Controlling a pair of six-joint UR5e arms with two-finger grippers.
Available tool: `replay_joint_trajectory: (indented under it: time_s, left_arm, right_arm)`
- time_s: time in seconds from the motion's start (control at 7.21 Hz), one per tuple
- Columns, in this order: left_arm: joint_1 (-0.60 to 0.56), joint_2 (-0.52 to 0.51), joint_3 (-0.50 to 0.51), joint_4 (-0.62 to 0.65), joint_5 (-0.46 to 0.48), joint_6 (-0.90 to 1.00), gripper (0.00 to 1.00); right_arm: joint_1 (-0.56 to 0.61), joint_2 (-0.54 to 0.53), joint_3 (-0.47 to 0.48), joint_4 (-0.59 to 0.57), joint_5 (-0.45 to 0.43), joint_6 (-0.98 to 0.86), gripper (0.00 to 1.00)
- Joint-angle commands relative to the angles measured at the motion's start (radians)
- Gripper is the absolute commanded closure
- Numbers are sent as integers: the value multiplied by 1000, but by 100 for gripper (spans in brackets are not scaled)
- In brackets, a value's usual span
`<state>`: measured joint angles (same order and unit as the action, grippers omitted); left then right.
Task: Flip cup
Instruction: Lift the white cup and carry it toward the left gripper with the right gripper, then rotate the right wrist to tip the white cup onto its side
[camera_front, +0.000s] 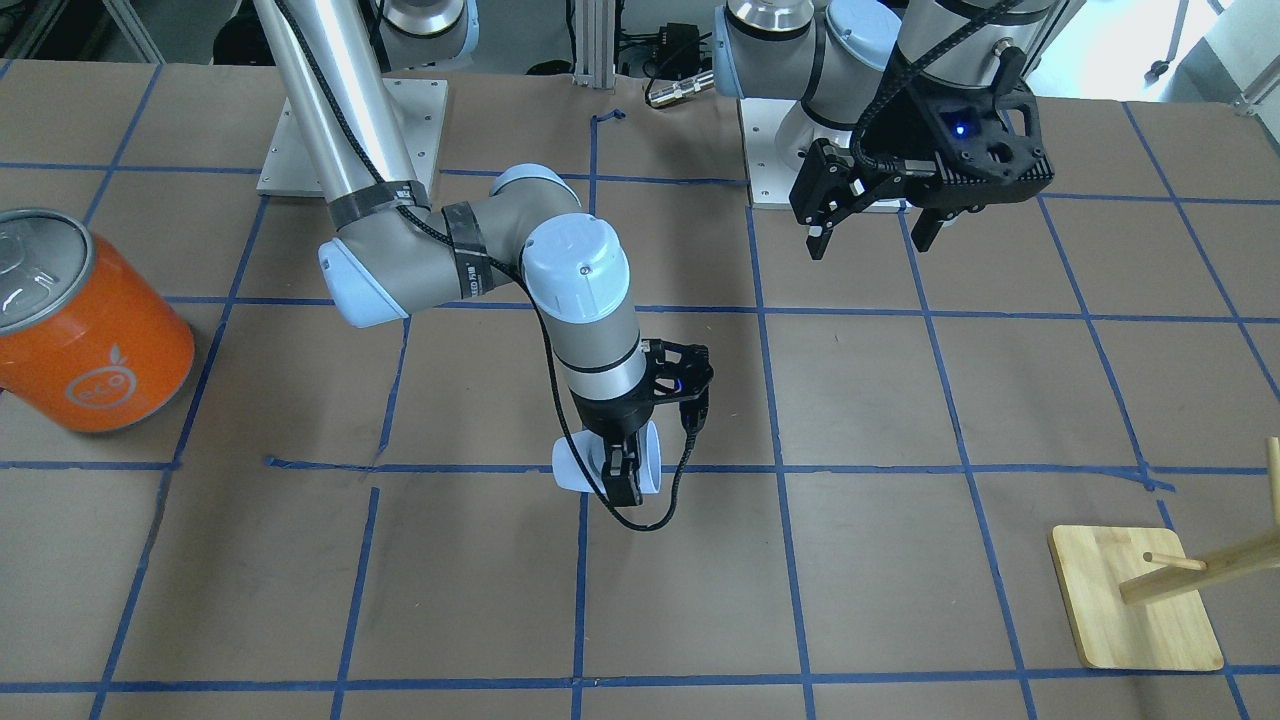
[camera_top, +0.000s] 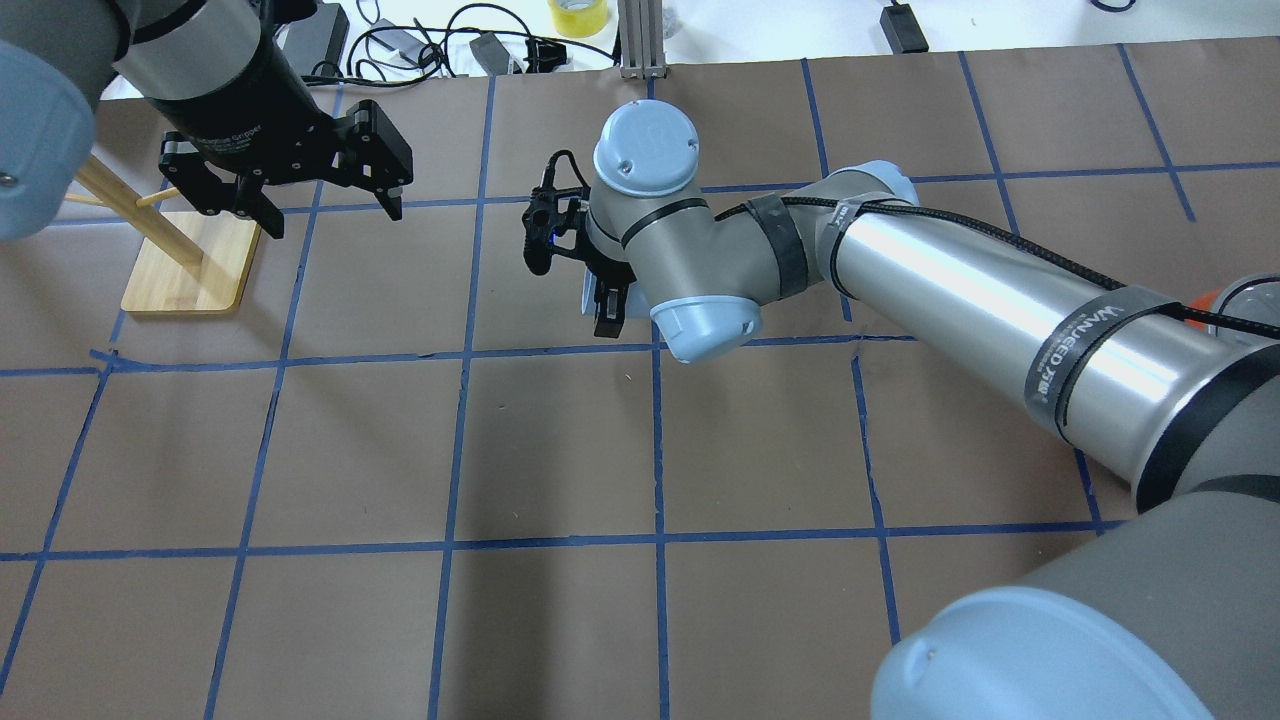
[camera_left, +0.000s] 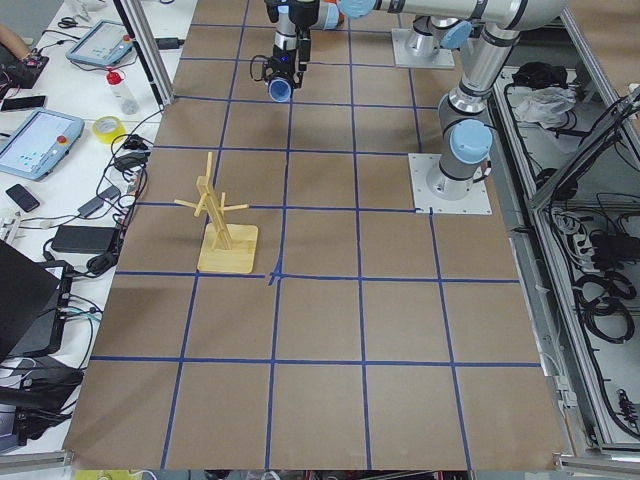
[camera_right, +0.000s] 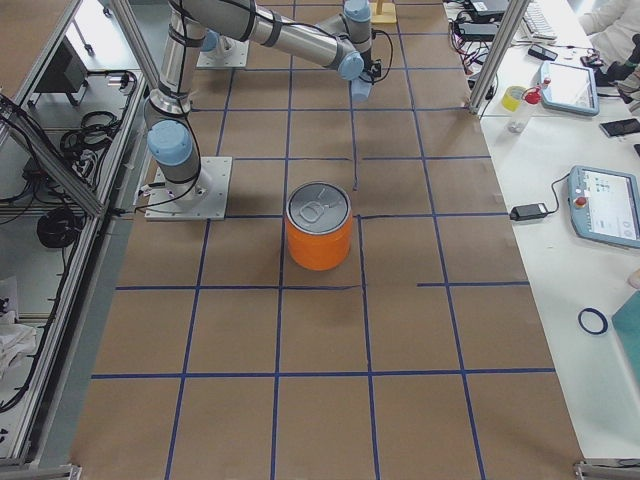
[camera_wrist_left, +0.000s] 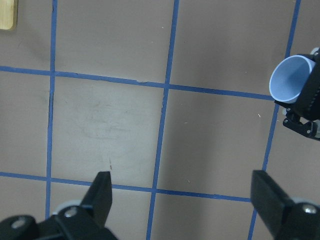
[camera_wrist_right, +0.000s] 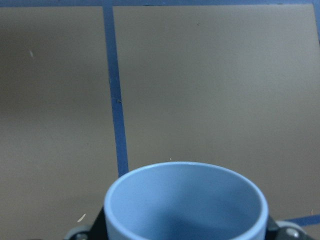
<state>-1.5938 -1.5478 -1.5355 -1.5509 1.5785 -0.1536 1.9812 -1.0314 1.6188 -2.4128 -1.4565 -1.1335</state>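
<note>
When scanned from the front-facing view's left edge, shows one orange can (camera_front: 90, 330) upright, then, over the middle of the brown-papered tabletop (camera_front: 880, 420), the right end effector (camera_front: 618, 476) clamped on the one cup (camera_front: 570, 470): on its side, long axis about level, mouth toward that view's right. Further right, left end effector (camera_front: 870, 240) raised, spread wide, empty. Far right, one wooden peg stand (camera_front: 1120, 610). Blue tape grid (camera_front: 850, 312) throughout; cluttered benches (camera_left: 70, 150) alongside.

The table (camera_front: 900, 560) was brown, patterned with a grid of blue lines. The cup (camera_wrist_right: 185, 205) was pale blue-white, blue inside. At nine o'clock in the front-facing view, the can (camera_front: 100, 340) was orange with a silver lid; at four o'clock, the stand (camera_front: 1135, 600) was pale wood.
</note>
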Motion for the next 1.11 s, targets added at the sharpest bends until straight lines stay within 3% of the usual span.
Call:
replay_joint_trajectory:
  time_s: [0.0,0.97]
  left_arm:
    - [0,0,0,0,0,0,0]
    - [0,0,0,0,0,0,0]
  right_arm:
    - [18,33,1,-19,-2,-132,85]
    - [25,65,0,-5,15,-28,78]
